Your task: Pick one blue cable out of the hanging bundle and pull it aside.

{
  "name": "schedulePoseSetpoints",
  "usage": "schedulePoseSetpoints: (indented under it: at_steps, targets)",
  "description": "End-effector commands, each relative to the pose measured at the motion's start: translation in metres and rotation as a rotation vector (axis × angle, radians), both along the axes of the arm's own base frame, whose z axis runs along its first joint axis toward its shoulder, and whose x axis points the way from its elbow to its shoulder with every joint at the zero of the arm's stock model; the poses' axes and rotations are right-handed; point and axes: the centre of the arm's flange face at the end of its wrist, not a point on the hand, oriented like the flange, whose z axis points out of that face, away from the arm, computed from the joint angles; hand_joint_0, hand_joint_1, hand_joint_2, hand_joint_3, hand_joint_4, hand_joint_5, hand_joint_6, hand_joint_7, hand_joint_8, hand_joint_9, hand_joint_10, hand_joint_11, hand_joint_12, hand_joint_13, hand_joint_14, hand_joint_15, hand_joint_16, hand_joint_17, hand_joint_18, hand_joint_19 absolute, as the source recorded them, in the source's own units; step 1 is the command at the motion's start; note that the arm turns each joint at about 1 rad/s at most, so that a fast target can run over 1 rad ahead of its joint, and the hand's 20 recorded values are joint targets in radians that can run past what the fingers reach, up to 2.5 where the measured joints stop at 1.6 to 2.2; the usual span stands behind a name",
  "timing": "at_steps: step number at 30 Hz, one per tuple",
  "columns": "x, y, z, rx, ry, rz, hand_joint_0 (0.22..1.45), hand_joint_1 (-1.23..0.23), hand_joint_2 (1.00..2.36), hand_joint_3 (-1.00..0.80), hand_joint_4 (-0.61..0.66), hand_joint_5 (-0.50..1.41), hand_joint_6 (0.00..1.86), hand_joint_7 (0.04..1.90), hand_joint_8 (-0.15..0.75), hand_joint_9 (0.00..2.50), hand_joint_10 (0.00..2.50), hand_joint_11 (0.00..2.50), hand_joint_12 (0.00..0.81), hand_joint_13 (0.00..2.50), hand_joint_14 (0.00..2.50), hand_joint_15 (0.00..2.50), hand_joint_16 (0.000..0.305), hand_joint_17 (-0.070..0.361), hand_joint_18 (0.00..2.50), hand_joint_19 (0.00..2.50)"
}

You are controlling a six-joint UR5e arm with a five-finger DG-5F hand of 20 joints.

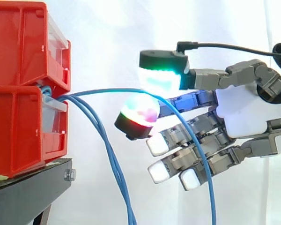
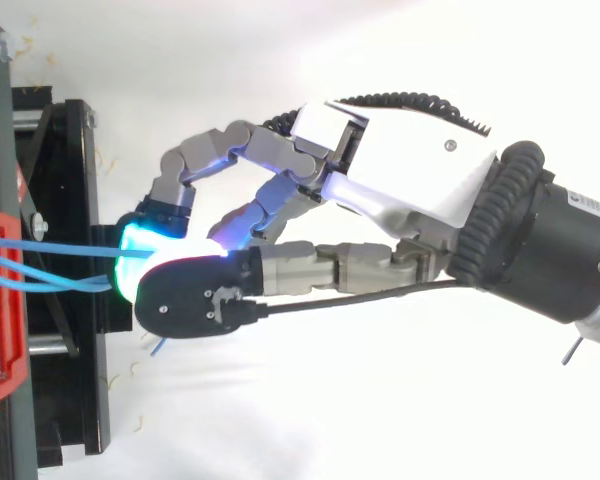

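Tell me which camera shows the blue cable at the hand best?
Side view: the blue cable runs from the red bins to between the hand's glowing pads, then hangs across its fingers, apart from the other cables. The top view gives short blue stretches, hard to tell apart.

Bright even light, white curtain (image 1: 107,42) washed out, faint shadows

Seeing hand (image 1: 249,112) in from right, pinching one blue cable (image 1: 107,90) between green-white pad (image 1: 159,77) and red-green pad (image 1: 138,115). Runs near level from the stacked red bins (image 1: 18,93), then droops past the other fingers. Leaving rest of bundle (image 1: 116,171) hanging steeply beside black stand (image 1: 23,197).
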Motion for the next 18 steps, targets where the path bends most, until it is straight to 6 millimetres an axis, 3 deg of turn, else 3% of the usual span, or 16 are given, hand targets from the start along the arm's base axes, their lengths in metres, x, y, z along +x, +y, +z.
schedulePoseSetpoints:
  at_steps: [1, 4, 11, 13, 16, 18]
  targets:
    - [0.0000, -0.0011, 0.0001, 0.002, -0.001, -0.002, 0.57, -0.68, 1.01, -0.26, 0.05, -0.06, 0.84, 1.04, 0.285, 1.08, 0.01, 0.24, 0.420, 0.87, 0.02, 0.46, 0.063, 0.141, 0.77, 0.74]
    - [0.0000, 0.0000, 0.0001, 0.001, -0.001, 0.000, 0.58, -0.77, 1.01, -0.15, 0.08, -0.07, 0.88, 1.00, 0.306, 1.09, 0.01, 0.27, 0.438, 0.91, 0.02, 0.46, 0.068, 0.153, 0.83, 0.71]
    - [-0.0002, 0.0000, 0.0001, 0.002, 0.000, 0.000, 0.58, -0.82, 1.01, -0.05, 0.03, -0.06, 0.90, 0.97, 0.294, 1.09, 0.01, 0.26, 0.430, 0.94, 0.02, 0.48, 0.067, 0.152, 0.86, 0.71]
    - [-0.0002, 0.0000, 0.0001, 0.002, 0.000, 0.000, 0.57, -0.78, 1.01, -0.12, 0.03, -0.06, 0.89, 0.95, 0.295, 1.10, 0.01, 0.27, 0.439, 0.94, 0.02, 0.48, 0.069, 0.155, 0.86, 0.71]
    - [-0.0002, -0.0002, 0.0001, 0.000, 0.001, -0.002, 0.49, -0.62, 1.00, -0.44, 0.04, -0.07, 0.87, 0.94, 0.269, 1.08, 0.01, 0.27, 0.409, 0.89, 0.02, 0.50, 0.061, 0.138, 0.77, 0.76]
    - [-0.0005, -0.0001, -0.0001, 0.001, 0.003, 0.000, 0.46, -0.53, 1.00, -0.50, 0.04, -0.07, 0.86, 0.92, 0.276, 1.08, 0.01, 0.27, 0.419, 0.88, 0.02, 0.49, 0.063, 0.142, 0.76, 0.77]
